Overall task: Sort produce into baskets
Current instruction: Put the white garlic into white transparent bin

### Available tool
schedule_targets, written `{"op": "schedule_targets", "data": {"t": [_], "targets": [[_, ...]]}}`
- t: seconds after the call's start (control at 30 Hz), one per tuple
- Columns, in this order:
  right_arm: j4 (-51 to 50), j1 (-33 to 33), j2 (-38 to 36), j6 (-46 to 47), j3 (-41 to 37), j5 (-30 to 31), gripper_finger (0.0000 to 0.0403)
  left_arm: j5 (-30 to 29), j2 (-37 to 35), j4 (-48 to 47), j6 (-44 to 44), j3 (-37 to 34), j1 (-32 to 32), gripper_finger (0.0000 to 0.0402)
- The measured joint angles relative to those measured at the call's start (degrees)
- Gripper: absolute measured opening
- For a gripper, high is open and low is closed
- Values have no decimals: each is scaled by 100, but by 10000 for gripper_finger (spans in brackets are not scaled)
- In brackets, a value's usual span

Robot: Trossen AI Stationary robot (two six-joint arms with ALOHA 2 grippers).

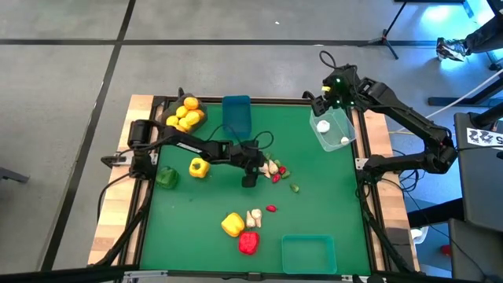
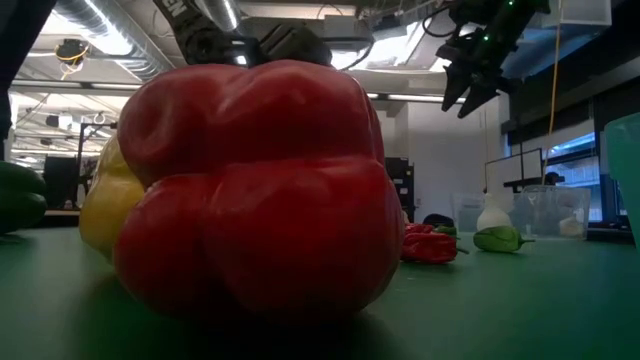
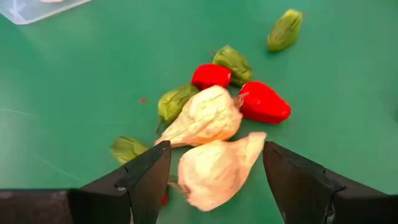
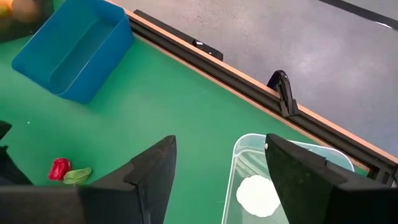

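Green felt covers the desk [image 1: 314, 212] under my left gripper [image 3: 211, 171], spread wide around a white garlic piece [image 3: 214, 171]; beyond lie a second garlic [image 3: 202, 118] and red chilies [image 3: 264, 102]. My right gripper [image 4: 221, 180] hangs open above the clear bin [image 4: 249, 146] holding a white piece [image 4: 258, 194].

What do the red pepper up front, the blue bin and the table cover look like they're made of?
Red pepper: looks like smooth moulded plastic, with soft glossy highlights on its lobes. Blue bin: probably hard plastic, thin even walls with a slight sheen. Table cover: a flat matte green mat, perhaps felt or rubber; hard to tell which.
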Motion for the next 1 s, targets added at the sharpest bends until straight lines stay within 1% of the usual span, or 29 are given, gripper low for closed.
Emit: {"op": "schedule_targets", "data": {"t": [0.17,0.33,0.57,0.77,1.0], "targets": [[0,0,0,-62,0,0,241,399,2,-15,342,0,21,251],[4,0,0,-64,0,-2,241,446,81,20,489,2,20,251],[9,-1,0,-64,0,-106,241,446,388,-77,337,2,91,251],[15,-1,0,-64,0,-112,241,446,413,-105,86,2,88,251],[22,-2,0,-62,0,-107,241,446,413,-101,-145,2,84,224]]}}
